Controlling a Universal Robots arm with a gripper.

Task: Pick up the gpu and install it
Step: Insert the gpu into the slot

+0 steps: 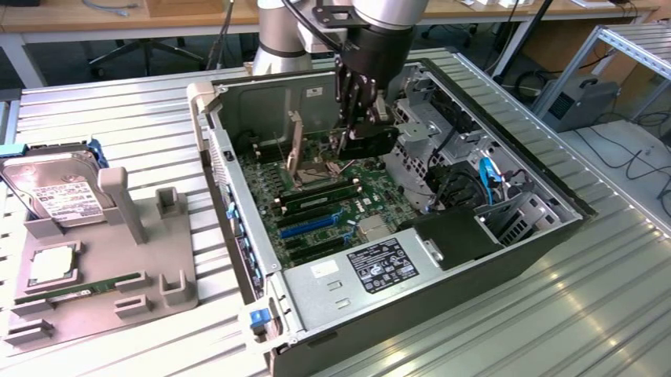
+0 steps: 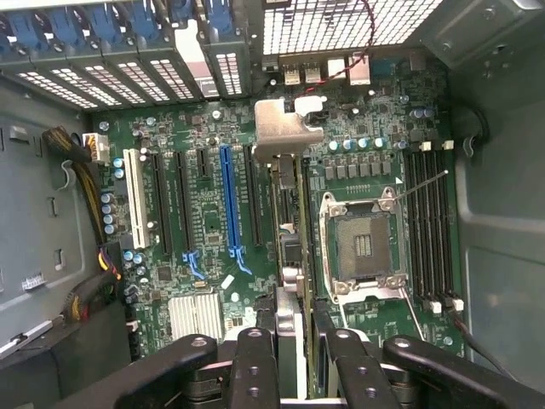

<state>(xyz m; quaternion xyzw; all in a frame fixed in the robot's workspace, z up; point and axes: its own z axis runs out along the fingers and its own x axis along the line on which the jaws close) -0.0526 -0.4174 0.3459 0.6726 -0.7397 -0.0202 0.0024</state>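
The tool (image 1: 351, 135) hangs down inside the open computer case (image 1: 419, 302). The case lies on its side on the metal bench (image 1: 598, 314). The tool is closed on the gpu (image 2: 288, 136) and holds it by its two flat sides.

In the wrist view the gpu is seen from its thin edge. It runs from between the black fingers (image 2: 255, 349) up to its shiny metal end piece. That end piece points toward the back wall of the case, where the blue clips (image 2: 102, 21) sit in a row.

The gpu stands upright over the green board (image 2: 204, 221). It is between the blue slot (image 2: 228, 200) and the square chip socket (image 2: 362, 243), just beside a black slot (image 2: 255, 196). I cannot tell if the gpu's bottom edge touches the board. A white slot (image 2: 134, 200) is further off, on the far side of the blue slot. A small silver block with ribs (image 2: 194, 313) sits on the board near the tool.

At the exterior view's left, well apart from the case, a grey holder (image 1: 115, 275) rests on the bench. A silver hard drive (image 1: 58, 196) leans in it. A square chip (image 1: 53, 265) and a thin green memory stick (image 1: 82, 287) lie in it too.
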